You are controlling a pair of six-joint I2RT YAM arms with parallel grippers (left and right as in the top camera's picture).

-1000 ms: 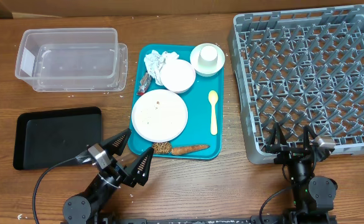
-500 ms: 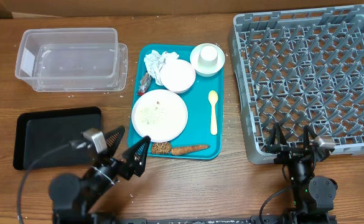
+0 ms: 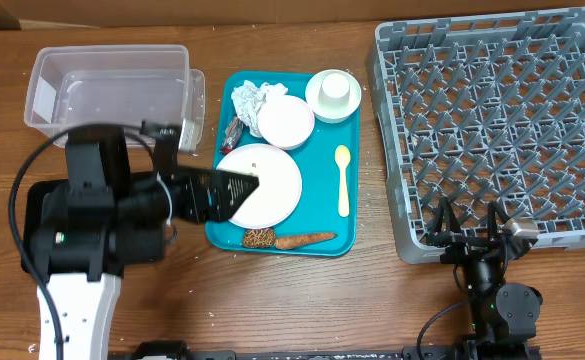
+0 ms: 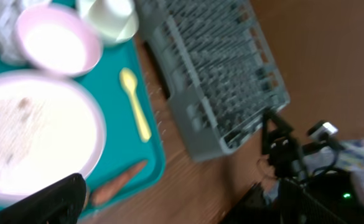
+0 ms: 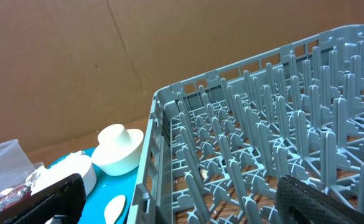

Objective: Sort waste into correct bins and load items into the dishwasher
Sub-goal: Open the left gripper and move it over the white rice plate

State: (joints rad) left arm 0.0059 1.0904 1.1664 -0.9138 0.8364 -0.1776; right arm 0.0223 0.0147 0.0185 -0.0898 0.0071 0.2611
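Where the table edge lies nearest you, your right gripper stands with its fingers spread wide and empty, just at the near rim of the large square grey plastic dish rack, which fills the table toward 2 o'clock. Your left gripper is likewise spread wide and holds nothing. It reaches in from 9 o'clock over the left edge of the pale pink round plate; it is well above the plate, not touching it.

That plate lies on the near half of the teal rectangular serving tray. At the plate's 6 o'clock you have the brown crumbly chunk, with the orange-brown carrot-like stick just beside it at 5 o'clock. The small yellow plastic spoon lies at 3 o'clock.

Farther off, the pale pink bowl sits at 12 o'clock and the small dark-red wrapper at 11 o'clock, with the crumpled white paper napkin beyond it. The small white cup sits in the whitish bowl at 1 o'clock. The clear, deep rectangular plastic tub stands off the tray at 10 o'clock.
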